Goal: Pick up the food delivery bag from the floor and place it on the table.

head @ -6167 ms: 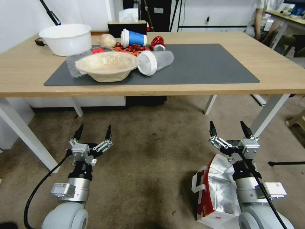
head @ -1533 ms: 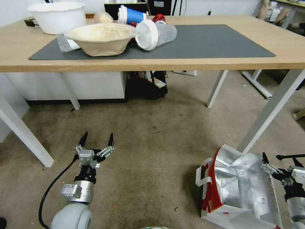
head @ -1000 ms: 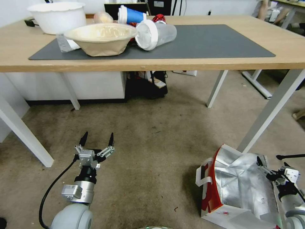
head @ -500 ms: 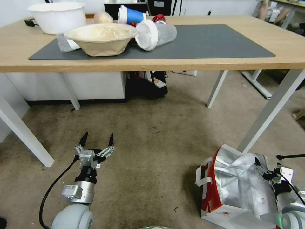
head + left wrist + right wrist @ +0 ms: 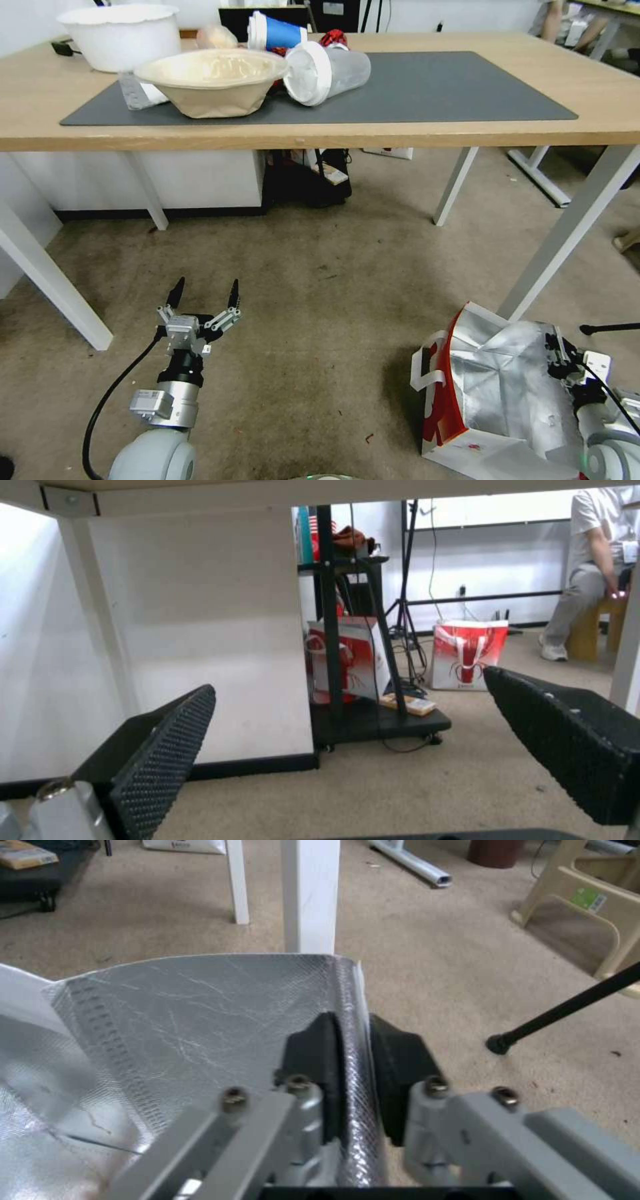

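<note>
Food delivery bag (image 5: 497, 393) sits on the floor (image 5: 320, 320) near-right, beside a white leg of the table (image 5: 427, 137). Right gripper (image 5: 557, 348) is clenched on the bag's right wall at the top edge; wrist view shows 2 black pads (image 5: 313, 1055) pinching the foil rim. Left gripper (image 5: 203, 297) hovers over carpet near-left, jaws released & spread wide, holding nothing.

White wall (image 5: 200, 605), black wheeled stand (image 5: 373, 720), beige plastic chair (image 5: 587, 915), possibly a dark tripod leg (image 5: 567, 1007).
</note>
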Tool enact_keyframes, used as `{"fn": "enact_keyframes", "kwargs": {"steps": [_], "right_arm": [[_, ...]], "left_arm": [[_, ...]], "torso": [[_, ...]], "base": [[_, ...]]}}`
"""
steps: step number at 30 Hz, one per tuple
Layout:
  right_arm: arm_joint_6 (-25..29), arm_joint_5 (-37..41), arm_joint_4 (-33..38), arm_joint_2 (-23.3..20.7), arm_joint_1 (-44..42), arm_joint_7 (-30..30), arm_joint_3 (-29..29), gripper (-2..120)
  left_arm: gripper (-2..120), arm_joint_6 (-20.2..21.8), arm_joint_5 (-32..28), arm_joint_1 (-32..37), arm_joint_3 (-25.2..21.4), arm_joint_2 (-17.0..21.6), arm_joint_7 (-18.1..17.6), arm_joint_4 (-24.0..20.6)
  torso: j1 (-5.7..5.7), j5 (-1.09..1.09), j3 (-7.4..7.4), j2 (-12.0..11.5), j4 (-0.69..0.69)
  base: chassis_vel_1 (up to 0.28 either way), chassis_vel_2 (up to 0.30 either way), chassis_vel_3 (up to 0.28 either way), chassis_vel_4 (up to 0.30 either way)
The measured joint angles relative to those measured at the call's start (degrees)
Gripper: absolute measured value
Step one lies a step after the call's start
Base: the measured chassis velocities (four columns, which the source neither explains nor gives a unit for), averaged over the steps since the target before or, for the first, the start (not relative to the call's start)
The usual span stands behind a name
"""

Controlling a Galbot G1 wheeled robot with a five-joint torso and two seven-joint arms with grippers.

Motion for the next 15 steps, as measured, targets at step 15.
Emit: {"fn": "enact_keyframes", "kwargs": {"steps": [15], "right_arm": [[1.4,1.8,1.1,0.5,-0.7,-0.1,-0.3,0]], "left_arm": [[100,-0.2,0.2,0.2,0.0,-0.2,0.0,-0.4]], "torso": [[0.0,0.0,0.03,0.0,0.01]], "base": [[0.0,0.0,0.0,0.0]]}}
